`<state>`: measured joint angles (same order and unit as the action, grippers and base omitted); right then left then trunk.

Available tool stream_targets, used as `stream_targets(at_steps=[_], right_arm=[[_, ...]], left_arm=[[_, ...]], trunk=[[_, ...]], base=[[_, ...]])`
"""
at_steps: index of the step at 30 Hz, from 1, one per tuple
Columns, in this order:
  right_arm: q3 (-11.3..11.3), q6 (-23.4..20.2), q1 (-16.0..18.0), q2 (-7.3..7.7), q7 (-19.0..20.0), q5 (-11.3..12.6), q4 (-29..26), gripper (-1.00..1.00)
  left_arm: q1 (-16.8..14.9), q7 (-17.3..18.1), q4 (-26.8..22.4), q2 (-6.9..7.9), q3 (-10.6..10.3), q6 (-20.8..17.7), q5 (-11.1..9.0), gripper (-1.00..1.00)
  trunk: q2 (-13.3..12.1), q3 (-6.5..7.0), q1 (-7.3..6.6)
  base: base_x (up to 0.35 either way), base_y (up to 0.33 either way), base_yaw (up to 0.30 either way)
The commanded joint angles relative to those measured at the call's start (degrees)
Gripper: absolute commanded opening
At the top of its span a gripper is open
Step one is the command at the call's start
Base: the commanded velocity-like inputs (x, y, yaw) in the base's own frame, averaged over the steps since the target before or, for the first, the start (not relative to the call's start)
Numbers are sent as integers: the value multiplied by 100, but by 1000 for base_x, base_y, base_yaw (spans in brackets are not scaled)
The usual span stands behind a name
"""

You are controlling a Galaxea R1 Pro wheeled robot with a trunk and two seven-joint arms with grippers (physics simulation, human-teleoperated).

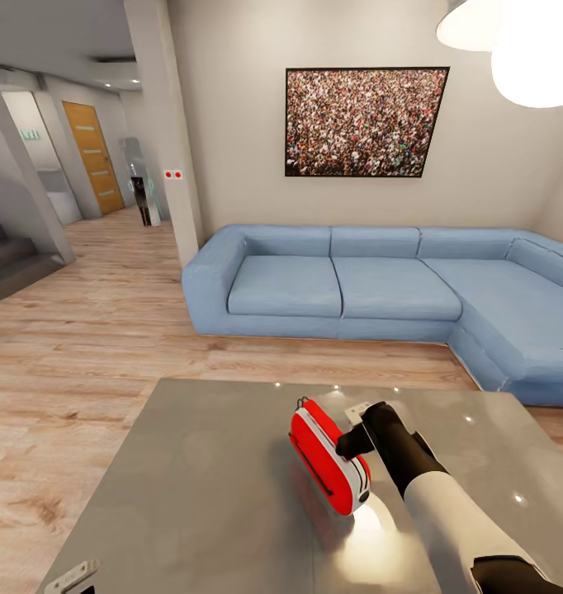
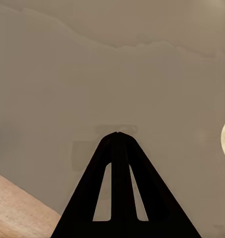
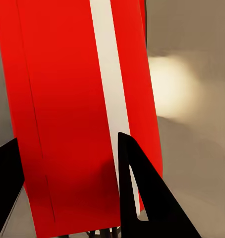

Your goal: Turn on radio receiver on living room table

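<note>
From the head, the right gripper [image 1: 356,441] sits right against the red radio [image 1: 327,456], which it holds above the grey table [image 1: 191,478]; this looks like the switching-on step. Its wrist camera adds what the head cannot: fingers [image 3: 142,198] closed on the radio's two sides, gripping it. The left gripper [image 2: 118,134], pinched closed, hangs over bare tabletop [image 2: 112,74].

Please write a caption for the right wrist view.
Right gripper holding the red radio receiver above the grey table.
</note>
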<state>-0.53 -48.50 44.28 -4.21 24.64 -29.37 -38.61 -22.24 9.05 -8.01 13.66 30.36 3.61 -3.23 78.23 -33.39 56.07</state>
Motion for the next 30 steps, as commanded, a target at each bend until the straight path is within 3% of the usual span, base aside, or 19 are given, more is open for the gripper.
stream_targets(at_steps=[1, 19, 23, 30], right_arm=[[0, -1, 1, 1, -3, 19, 0, -100], [0, -1, 1, 1, -3, 19, 11, -100], [0, -1, 1, -1, -3, 23, 11, -100], [7, 1, 1, -1, -16, 28, 79, -100]], left_arm=[[0, 0, 1, 2, 0, 1, 1, -100], [0, 0, 2, 4, 1, 0, -1, -100], [0, 0, 2, 1, 1, 0, -2, -100], [0, 0, 2, -4, -2, 0, -3, -100]], trunk=[[0, 0, 0], [0, 0, 0], [161, -71, 88], [161, -71, 88]], base=[[0, 0, 0], [0, 0, 0], [0, 0, 0], [0, 0, 0]])
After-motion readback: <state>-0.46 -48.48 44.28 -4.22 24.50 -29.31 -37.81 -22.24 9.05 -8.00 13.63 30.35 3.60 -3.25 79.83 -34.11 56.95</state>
